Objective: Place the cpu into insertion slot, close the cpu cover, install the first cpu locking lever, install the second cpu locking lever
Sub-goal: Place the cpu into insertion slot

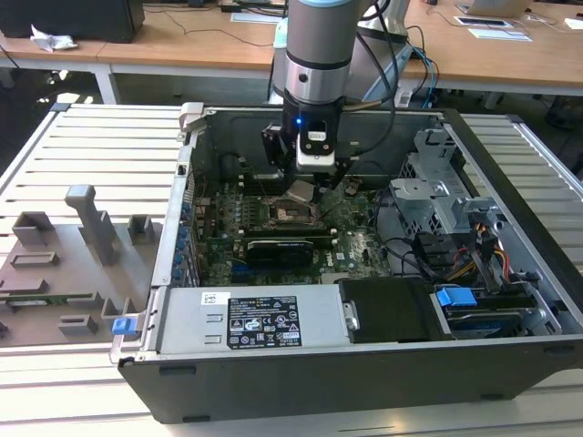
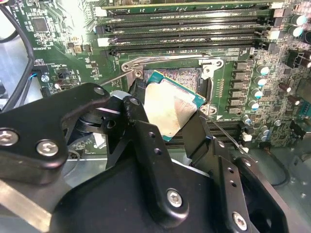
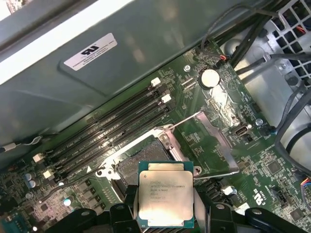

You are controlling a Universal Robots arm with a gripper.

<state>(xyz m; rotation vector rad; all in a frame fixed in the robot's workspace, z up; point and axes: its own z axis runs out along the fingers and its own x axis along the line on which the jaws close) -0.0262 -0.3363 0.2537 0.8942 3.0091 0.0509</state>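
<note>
My gripper (image 1: 304, 185) is shut on the cpu (image 1: 301, 191), inside the open computer case. The silvery-topped chip (image 2: 170, 109) sits tilted between the two black fingers (image 2: 138, 114), just above the insertion slot (image 2: 187, 77). In the first wrist view the cpu (image 3: 165, 194) overlaps one edge of the slot (image 3: 141, 162), whose contact field lies bare. The cpu cover (image 3: 218, 141) stands swung open beside the slot. Two thin wire locking levers (image 3: 187, 119) (image 2: 224, 135) stick out free from the socket frame.
Long memory slots (image 2: 189, 36) run beside the socket. A black card (image 1: 287, 248) lies across the board toward the front. A drive cage (image 1: 437, 196) and cables stand at the exterior view's right, and the power supply (image 1: 246, 323) lies at the front. A grey fixture tray (image 1: 64, 264) sits outside the case.
</note>
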